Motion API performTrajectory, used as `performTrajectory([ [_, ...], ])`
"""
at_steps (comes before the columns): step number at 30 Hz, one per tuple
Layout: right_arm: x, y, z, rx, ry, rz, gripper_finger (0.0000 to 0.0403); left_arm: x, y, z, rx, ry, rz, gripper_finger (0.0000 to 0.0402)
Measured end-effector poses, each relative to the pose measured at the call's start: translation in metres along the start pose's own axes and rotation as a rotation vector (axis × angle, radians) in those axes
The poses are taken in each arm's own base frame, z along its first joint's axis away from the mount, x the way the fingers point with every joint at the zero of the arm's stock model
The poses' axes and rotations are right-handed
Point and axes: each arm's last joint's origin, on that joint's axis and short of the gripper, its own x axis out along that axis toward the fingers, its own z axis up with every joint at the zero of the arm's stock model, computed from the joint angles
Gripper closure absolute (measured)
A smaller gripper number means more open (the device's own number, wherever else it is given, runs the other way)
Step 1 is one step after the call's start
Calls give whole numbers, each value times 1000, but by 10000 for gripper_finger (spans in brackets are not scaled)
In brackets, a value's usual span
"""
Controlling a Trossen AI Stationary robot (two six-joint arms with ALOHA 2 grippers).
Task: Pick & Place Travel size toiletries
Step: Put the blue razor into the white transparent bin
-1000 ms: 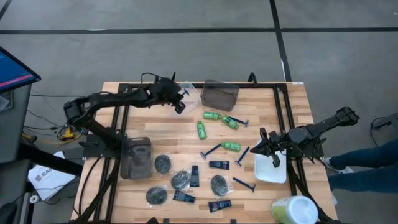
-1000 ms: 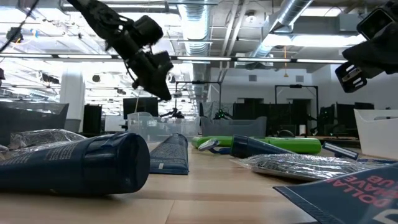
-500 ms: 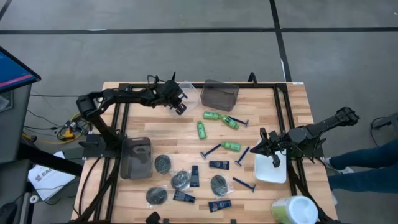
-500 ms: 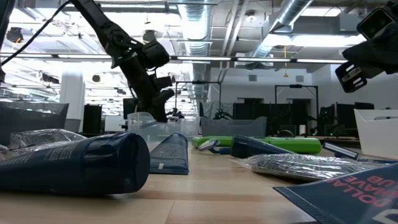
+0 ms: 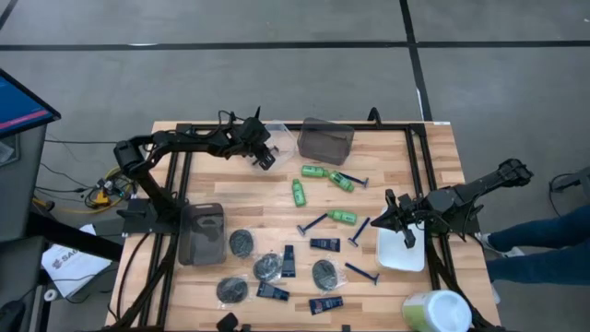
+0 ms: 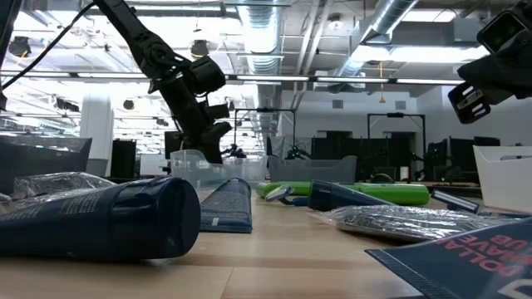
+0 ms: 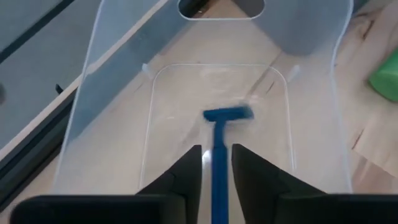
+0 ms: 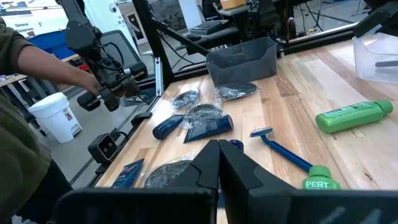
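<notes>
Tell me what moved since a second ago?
The left gripper, holding a blue razor, swung in toward the clear bin at the table's far side and came lower; it now hangs just over that bin. The right gripper stayed above the white tray, and the toiletries on the table kept their places.

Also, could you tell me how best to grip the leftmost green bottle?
Grip the green bottle across the middle of its body, with the tool coming straight down from above and its fingers on the long sides. The bottle lies flat and apart, with nothing touching either side.
</notes>
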Motion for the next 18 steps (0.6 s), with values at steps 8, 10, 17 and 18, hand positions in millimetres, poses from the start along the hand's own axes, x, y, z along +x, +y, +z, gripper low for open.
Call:
performTrajectory([
  [8,0,0,0,0,0,0,403,-7,-2,3,2,-20,-31,235],
  [10,0,0,0,0,0,0,403,-17,-3,8,2,-58,-37,219],
  [17,0,0,0,0,0,0,403,-88,-13,31,8,-294,-95,204],
  [18,0,0,0,0,0,0,403,-100,-17,32,15,-329,-112,205],
])
